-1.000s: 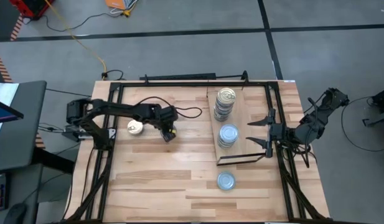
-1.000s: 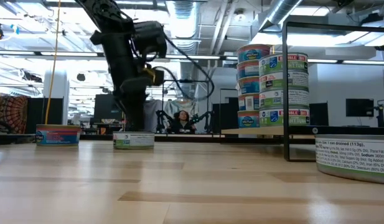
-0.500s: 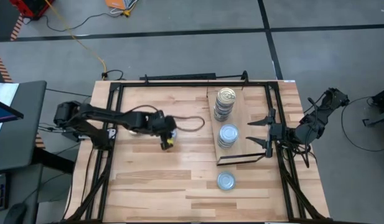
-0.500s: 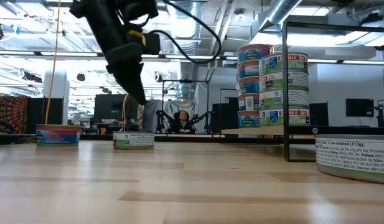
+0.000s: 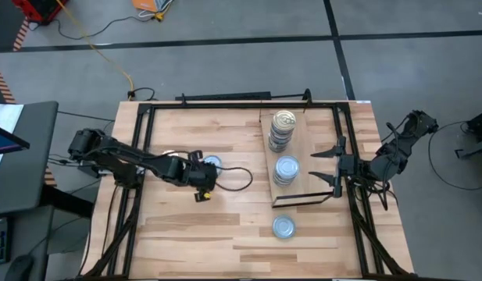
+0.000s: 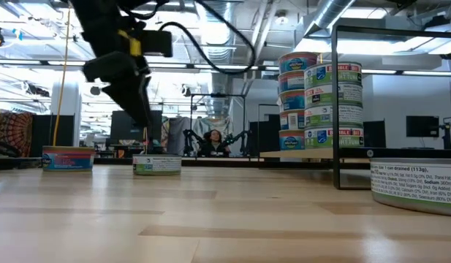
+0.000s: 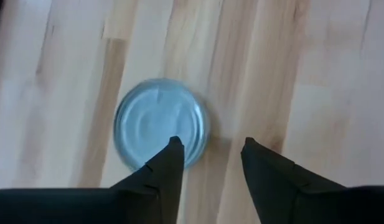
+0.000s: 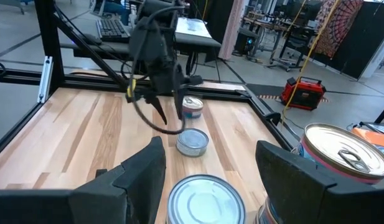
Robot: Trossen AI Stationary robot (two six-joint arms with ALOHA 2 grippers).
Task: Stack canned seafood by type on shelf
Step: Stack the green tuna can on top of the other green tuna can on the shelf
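The left end effector (image 5: 203,193) hangs above the light butcher-block wooden counter (image 5: 194,234), in its left half, with its two dark fingers (image 7: 170,168) apart and nothing between them. Just beside it, on the far side, a small flat round tin with a silvery light-blue top (image 5: 212,162) lies on the counter; in the left wrist view the same tin (image 7: 160,122) shows beyond the tip of one finger, not between the two. One more small tin with a pale top (image 5: 170,156) is mostly hidden under the left arm. In the low view these two tins stand apart on the counter, one with a green and white label (image 6: 157,165) and one with a blue and red label (image 6: 68,158).

On the flat rectangular light-wood shelf board (image 5: 303,156), at the right of the counter, stand two stacks: a tall stack of tins with a pale gold top and pull tab (image 5: 283,125) at the far end, and a stack of tins with a silvery light-blue top (image 5: 287,169) near the middle. A single silvery-topped tin (image 5: 283,227) lies on the counter just off the near end of the shelf.

The right end effector (image 5: 325,165) waits at the right edge of the shelf, with its fingers spread wide and grasping nothing.
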